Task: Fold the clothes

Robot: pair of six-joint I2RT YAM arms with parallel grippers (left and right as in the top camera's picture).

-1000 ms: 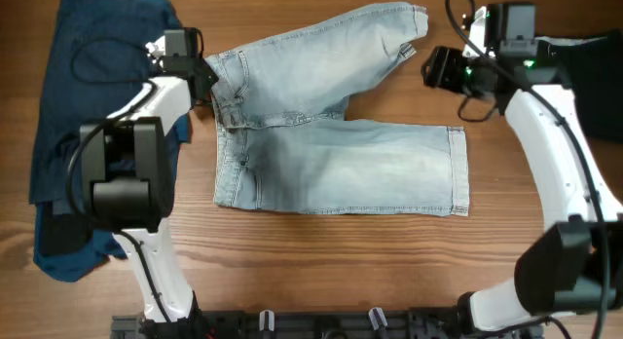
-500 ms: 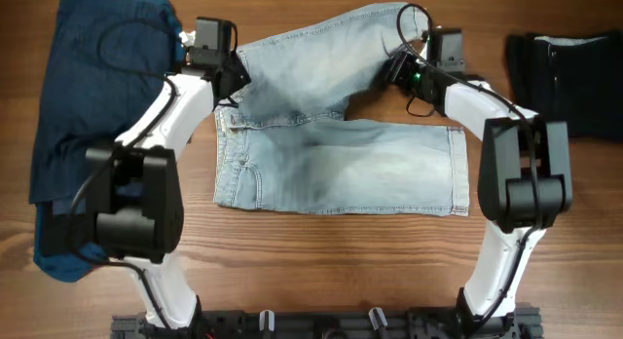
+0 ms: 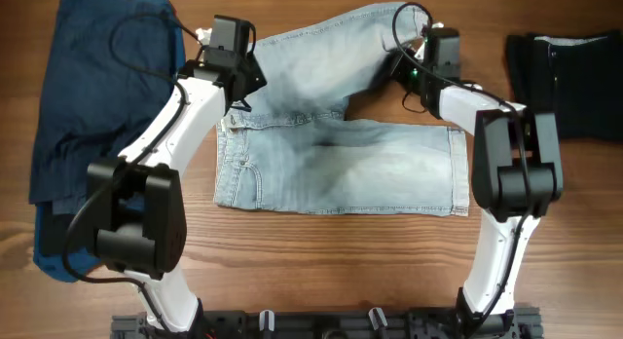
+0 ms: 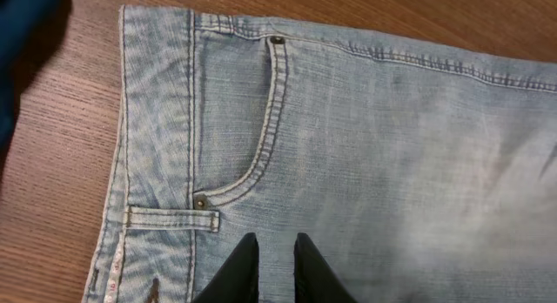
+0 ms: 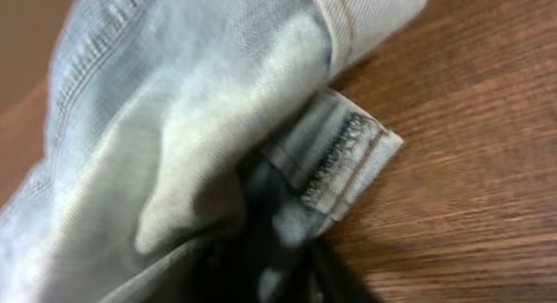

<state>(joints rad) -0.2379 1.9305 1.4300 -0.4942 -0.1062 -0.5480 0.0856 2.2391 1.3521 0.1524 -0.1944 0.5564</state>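
While the shorts (image 3: 341, 169) lie unfolded on the bench (image 3: 321, 266), the right gripper (image 5: 274, 251) pinches the far cuff (image 5: 344, 164) and the left gripper (image 4: 271, 268), nearly closed by the pocket (image 4: 235, 120), holds nothing.

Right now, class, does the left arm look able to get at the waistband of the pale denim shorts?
Probably yes: the left fingers sit over the shorts just beside the waistband, which lies flat and uncovered, nothing between.

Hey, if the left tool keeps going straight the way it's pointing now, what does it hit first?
The pale light-wash blue denim shorts, just below the curved front pocket. The left tool looks almost on the cloth, though depth is unclear.
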